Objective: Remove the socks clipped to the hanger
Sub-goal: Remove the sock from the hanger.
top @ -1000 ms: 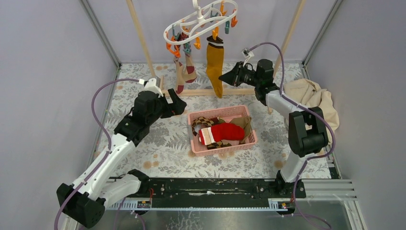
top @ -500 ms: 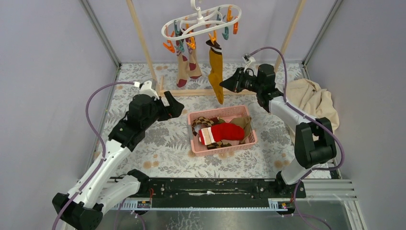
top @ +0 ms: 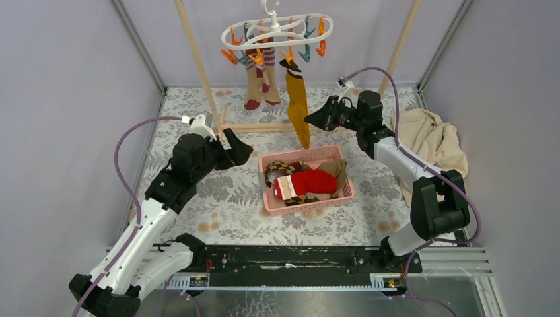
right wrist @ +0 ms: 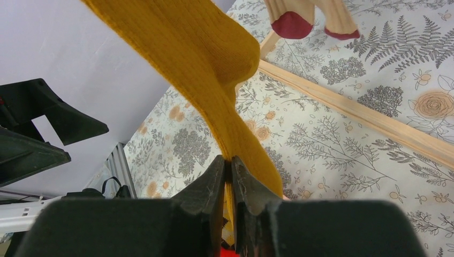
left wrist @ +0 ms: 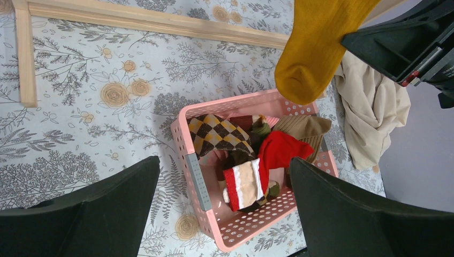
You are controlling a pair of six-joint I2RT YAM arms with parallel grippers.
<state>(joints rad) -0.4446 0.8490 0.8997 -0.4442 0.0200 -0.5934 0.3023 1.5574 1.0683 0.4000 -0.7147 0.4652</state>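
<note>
Levelled again, hanger [top: 274, 26] hangs above floral tabletop [top: 218, 205], lavender walls [top: 66, 99].

The hook of the hanger [top: 271, 25] is cut off by the top edge of the overhead view. Only the toe of the yellow sock [left wrist: 310, 59] is seen from the left wrist. From the right wrist, its lower end is hidden behind the right gripper [right wrist: 229, 160], and two other socks [right wrist: 289, 24] are cropped to their toes.

1 overhead, 2 wrist close-ups
</note>
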